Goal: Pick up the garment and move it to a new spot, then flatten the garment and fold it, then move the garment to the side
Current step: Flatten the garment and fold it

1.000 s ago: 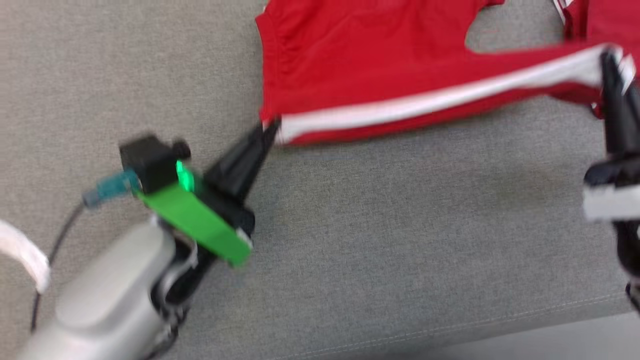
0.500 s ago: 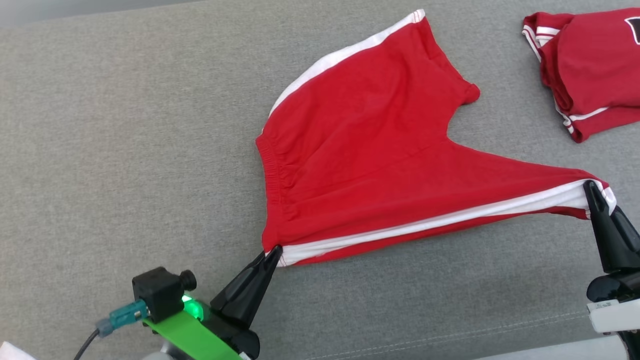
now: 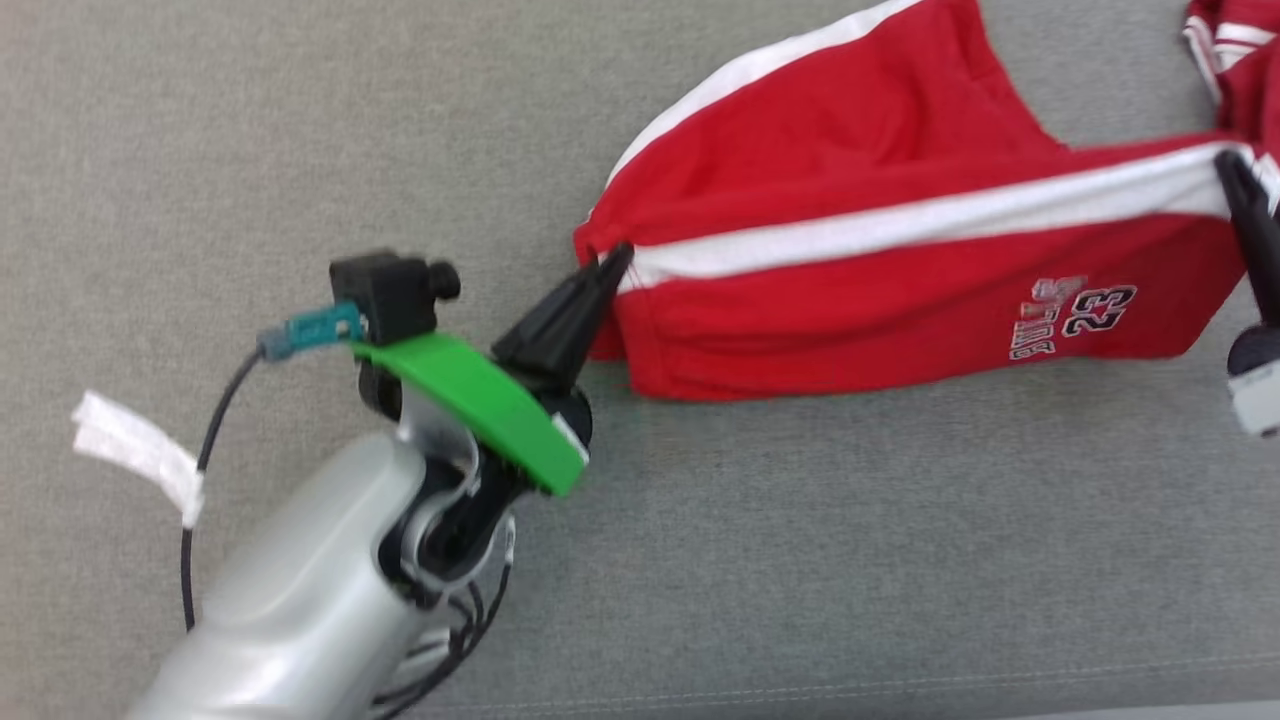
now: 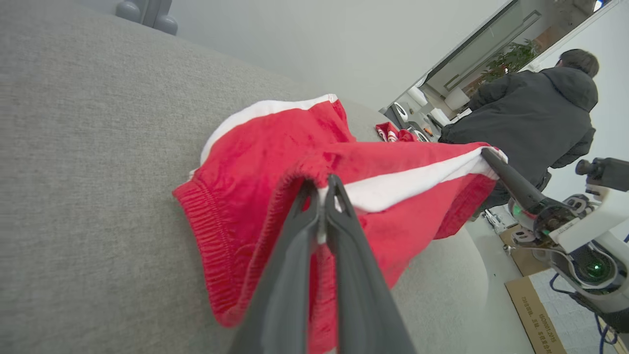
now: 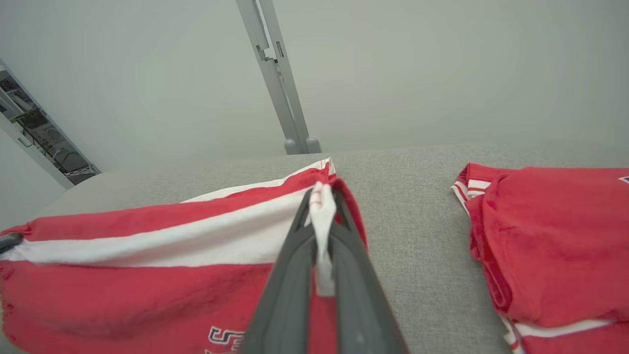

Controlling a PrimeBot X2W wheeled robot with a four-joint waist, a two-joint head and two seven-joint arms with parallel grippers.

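The garment (image 3: 880, 200) is a pair of red shorts with a white side stripe and a "23" print, stretched between both grippers above the grey cushion. My left gripper (image 3: 618, 262) is shut on the waistband corner, seen close in the left wrist view (image 4: 322, 186) where the red cloth (image 4: 275, 147) hangs over the fingers. My right gripper (image 3: 1228, 165) is shut on the white-striped leg hem at the right edge, and the hem (image 5: 322, 206) is pinched between its fingers in the right wrist view. The lifted half hangs folded toward me, print side showing.
A second red garment (image 5: 555, 241) with white trim lies on the grey cushion (image 3: 800, 560) to the right. A white tag (image 3: 135, 450) hangs from the left arm's cable. A person in a dark jacket (image 4: 530, 113) stands beyond the cushion's end.
Both grippers still hold the near edge of the shorts, and the cloth now doubles over with the "23" print visible. The head camera has also shifted.
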